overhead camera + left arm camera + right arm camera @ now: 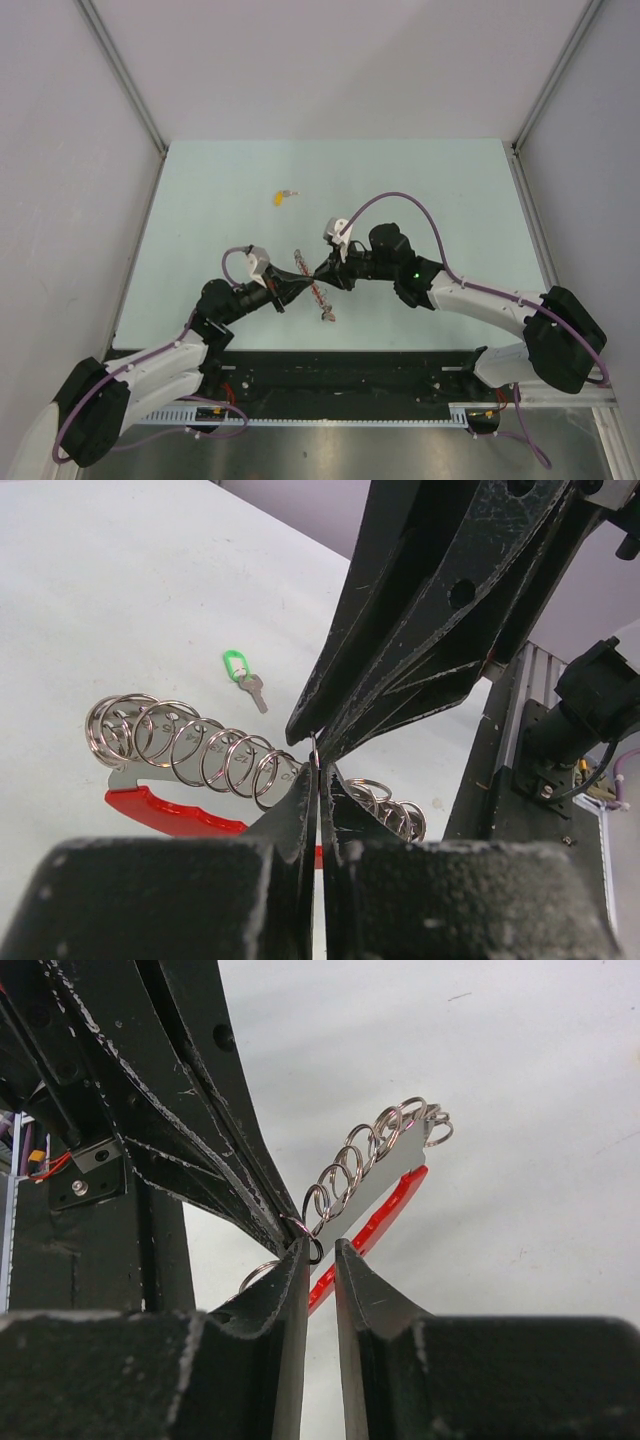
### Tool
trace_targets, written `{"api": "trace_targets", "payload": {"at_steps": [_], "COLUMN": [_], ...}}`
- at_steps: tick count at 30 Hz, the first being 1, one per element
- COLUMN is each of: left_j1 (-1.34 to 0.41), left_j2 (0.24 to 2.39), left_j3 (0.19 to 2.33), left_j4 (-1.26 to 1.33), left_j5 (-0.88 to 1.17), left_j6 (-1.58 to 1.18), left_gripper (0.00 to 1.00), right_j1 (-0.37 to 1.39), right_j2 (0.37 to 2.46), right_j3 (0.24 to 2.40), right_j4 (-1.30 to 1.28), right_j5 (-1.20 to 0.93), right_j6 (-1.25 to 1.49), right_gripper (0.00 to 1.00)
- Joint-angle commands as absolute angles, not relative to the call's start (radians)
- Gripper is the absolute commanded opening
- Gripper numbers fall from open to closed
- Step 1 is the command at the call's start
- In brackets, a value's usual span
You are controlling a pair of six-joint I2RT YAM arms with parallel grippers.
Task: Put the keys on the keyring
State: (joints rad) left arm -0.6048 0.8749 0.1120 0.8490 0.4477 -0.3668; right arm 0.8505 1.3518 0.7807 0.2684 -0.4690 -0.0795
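Keyring [316,290] at the middle of the pale tabletop [200,200], where 2 arms meet tip to tip; its row of silver wire rings [190,750] runs along a grey plate, with a bright red band [165,810] beneath. Left fingers [290,820] are pressed flat together, with 1 thin wire ring of the keyring nipped at their tips. Right fingers [285,1300] stand a narrow slit apart; 1 of them touches that same ring, and nothing is seen clamped in the slit. Green key [242,672] lies flat on the tabletop beyond the rings, apart from them and from both arms; yellow key [283,196] lies alone farther out toward the far edge, well apart from the keyring; neither key is on the keyring. Bare tabletop spreads to the left, right and far side of the keyring; the near edge, with its black rail [350,365], runs close by the keyring's lower end.
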Motion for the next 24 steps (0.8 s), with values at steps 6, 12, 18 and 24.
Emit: {"api": "trace_targets", "payload": {"at_steps": [6,12,18,24], "left_j1": [-0.627,-0.649,-0.657,-0.658], "left_j2": [0.864,0.848,0.83,0.825], "left_j3": [0.183,0.212,0.224,0.265], "left_j4": [0.87,0.782,0.701,0.602], "left_j5": [0.445,0.353,0.203,0.103], "left_j6": [-0.382,-0.411,-0.553,-0.662], "left_gripper": [0.01,0.0,0.0,0.0], "right_j1": [0.867,0.931,1.089,1.196], "right_j2": [1.327,1.315,1.328,1.361], "right_j3": [0.824,0.824,0.824,0.819], "right_j4": [0.308,0.288,0.299,0.353], "right_j5": [-0.46,-0.319,0.129,0.382], "right_j6": [-0.089,-0.13,-0.215,-0.238], "right_gripper": [0.11,0.0,0.0,0.03]}}
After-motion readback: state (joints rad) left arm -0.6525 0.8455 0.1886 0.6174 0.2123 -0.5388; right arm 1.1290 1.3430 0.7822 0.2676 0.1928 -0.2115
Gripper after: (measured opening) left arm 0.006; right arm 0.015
